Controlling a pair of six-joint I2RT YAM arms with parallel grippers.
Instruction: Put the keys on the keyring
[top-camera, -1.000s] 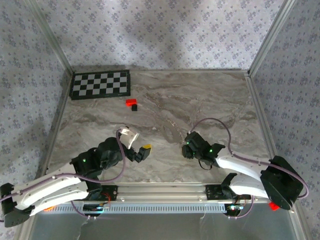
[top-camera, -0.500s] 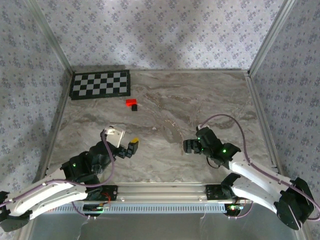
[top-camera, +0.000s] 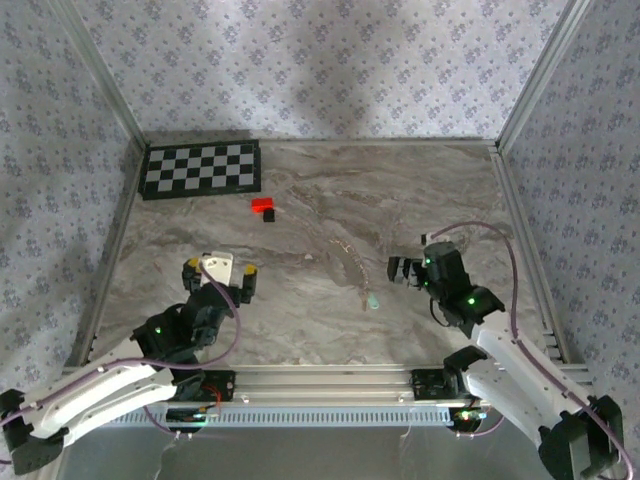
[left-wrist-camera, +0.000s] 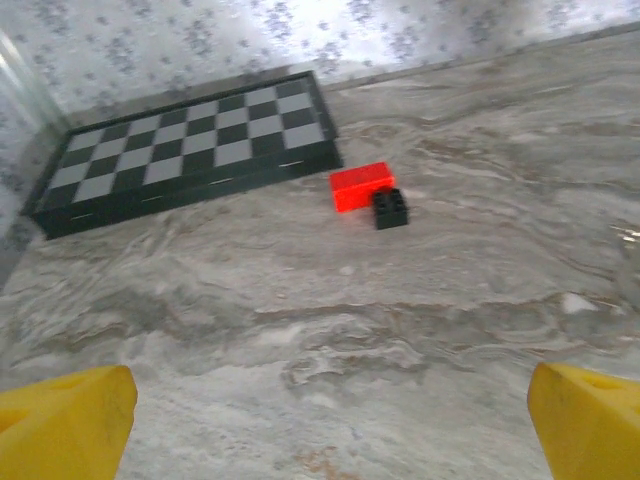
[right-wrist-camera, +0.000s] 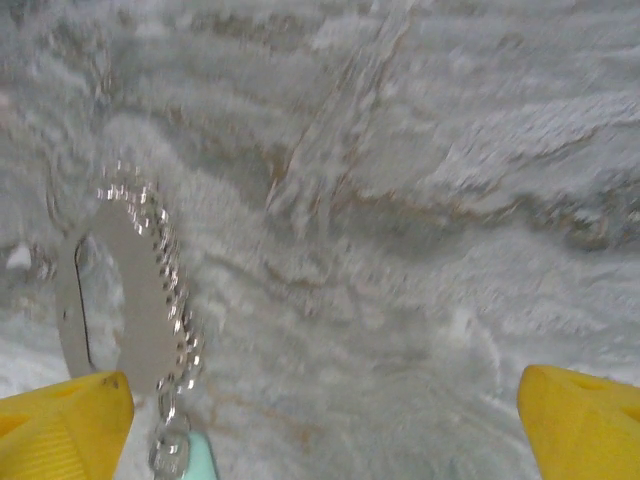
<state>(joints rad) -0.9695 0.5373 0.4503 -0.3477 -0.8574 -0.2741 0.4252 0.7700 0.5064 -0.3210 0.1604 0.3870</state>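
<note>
Keyring, a thin pale beaded chain (right-wrist-camera: 172, 300), lies limp against the large flat silvery key (right-wrist-camera: 120, 300) at the right wrist view's lower left, so the right jaws, wide open and empty like the left jaws, should pinch only the key's edge.

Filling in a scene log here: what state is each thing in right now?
Left gripper: open, empty.
Right gripper: open, empty.
Keyring: limp on the table.
Key: flat on the table against the keyring; whether threaded, unclear.
Red-and-black block: resting on the table.
Checkerboard: lying flat.
</note>
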